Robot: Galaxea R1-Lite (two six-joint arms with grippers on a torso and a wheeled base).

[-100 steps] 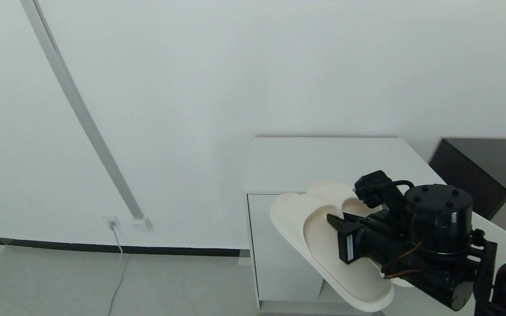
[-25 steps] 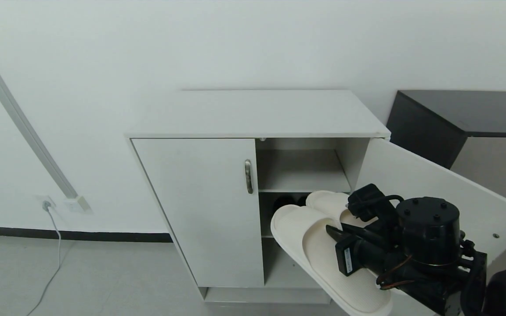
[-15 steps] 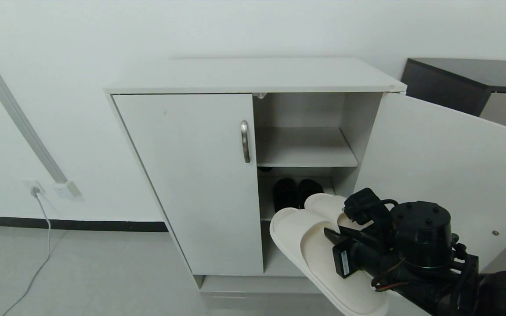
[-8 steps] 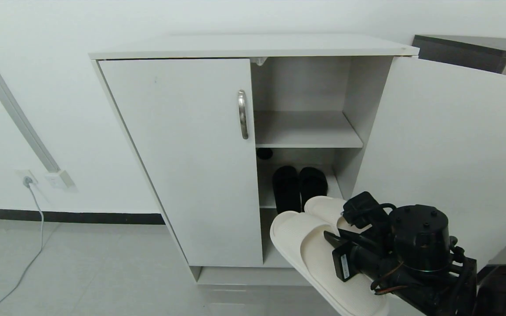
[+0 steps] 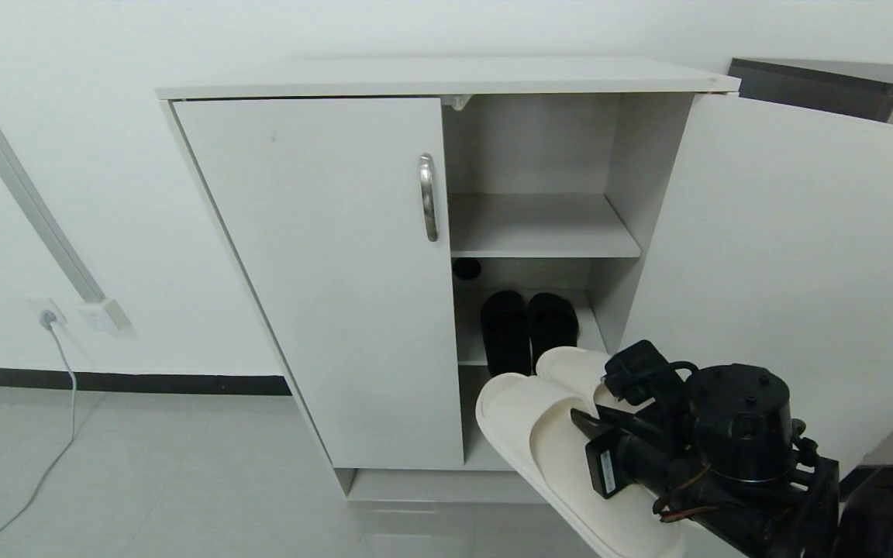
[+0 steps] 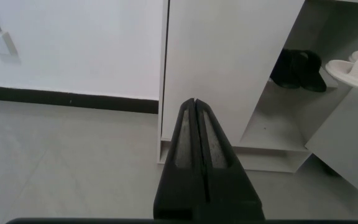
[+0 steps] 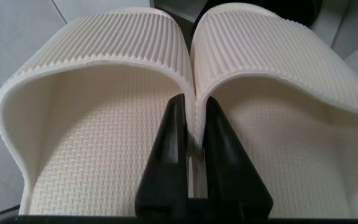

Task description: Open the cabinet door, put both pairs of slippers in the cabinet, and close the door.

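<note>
My right gripper (image 5: 594,415) is shut on the pair of cream slippers (image 5: 551,422), pinching their touching inner walls; the wrist view shows its fingers (image 7: 219,134) around those walls, gripper (image 7: 191,109). The pair hangs tilted in front of the white cabinet's (image 5: 446,74) open right half, below the middle shelf. A pair of black slippers (image 5: 528,329) lies on that shelf, black slippers (image 6: 300,68). The right door (image 5: 787,263) stands swung open; the left door (image 5: 330,271) is closed. My left gripper (image 6: 194,106) is shut on nothing, low over the floor before the cabinet.
The left door's metal handle (image 5: 427,198) is beside the opening. An upper shelf (image 5: 539,225) sits above the black pair. A dark cabinet (image 5: 834,77) stands to the right. A wall socket with a cable (image 5: 47,318) and grey trunking (image 5: 20,186) are at the left.
The head camera has swung and lowered, bringing the cabinet's open right side into full view. The right gripper keeps the same hold on the cream slippers.
</note>
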